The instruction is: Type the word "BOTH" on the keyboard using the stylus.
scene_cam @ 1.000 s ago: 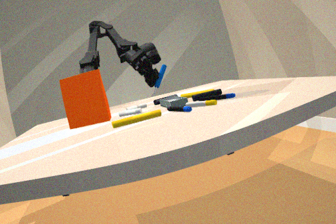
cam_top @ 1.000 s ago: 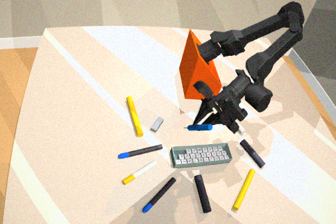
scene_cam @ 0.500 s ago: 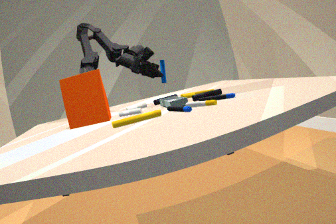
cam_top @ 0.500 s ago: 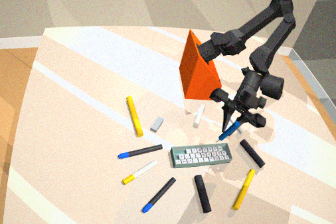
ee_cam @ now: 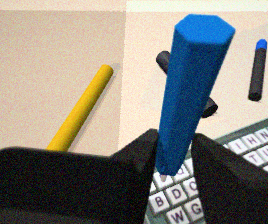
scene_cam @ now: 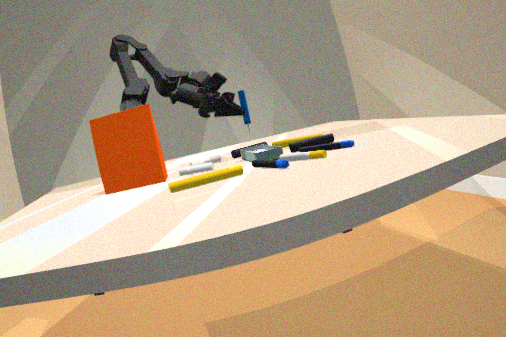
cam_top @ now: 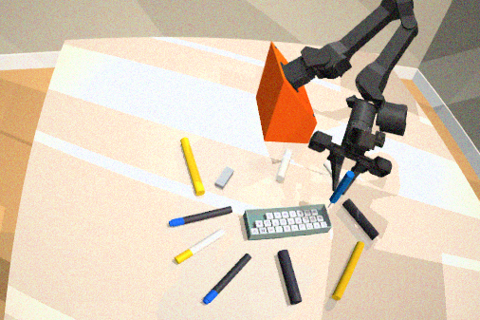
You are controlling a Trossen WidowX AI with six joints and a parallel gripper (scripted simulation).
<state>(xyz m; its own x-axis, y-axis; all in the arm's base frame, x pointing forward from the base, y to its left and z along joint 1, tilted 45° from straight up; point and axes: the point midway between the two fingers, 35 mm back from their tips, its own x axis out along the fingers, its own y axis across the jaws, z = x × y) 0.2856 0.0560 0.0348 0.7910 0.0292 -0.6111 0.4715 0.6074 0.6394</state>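
My gripper (cam_top: pixel 339 190) (scene_cam: pixel 243 113) (ee_cam: pixel 174 138) is shut on the blue stylus (cam_top: pixel 346 181) (scene_cam: pixel 243 102) (ee_cam: pixel 197 60), which is steeply upright with its thin tip down. In the exterior view the tip hangs above the keyboard (cam_top: pixel 289 235) (scene_cam: pixel 261 155) (ee_cam: pixel 250 128), not touching it. In the top view the tip shows by the keyboard's back right corner. In the wrist view the tip overlaps a key left of Q, just beyond the B key (ee_cam: pixel 159 201). The H key (ee_cam: pixel 252 139) and T key (ee_cam: pixel 255 158) also show; I cannot make out O. My fingers hide part of the keys.
An orange wedge (cam_top: pixel 289 118) (scene_cam: pixel 127 152) stands behind. A black marker (cam_top: pixel 360 219) and a yellow one (cam_top: pixel 349 270) (ee_cam: pixel 82 107) lie right of the keyboard. A grey block (cam_top: pixel 224 178), a white stick (cam_top: pixel 284 165) and several other markers lie around it.
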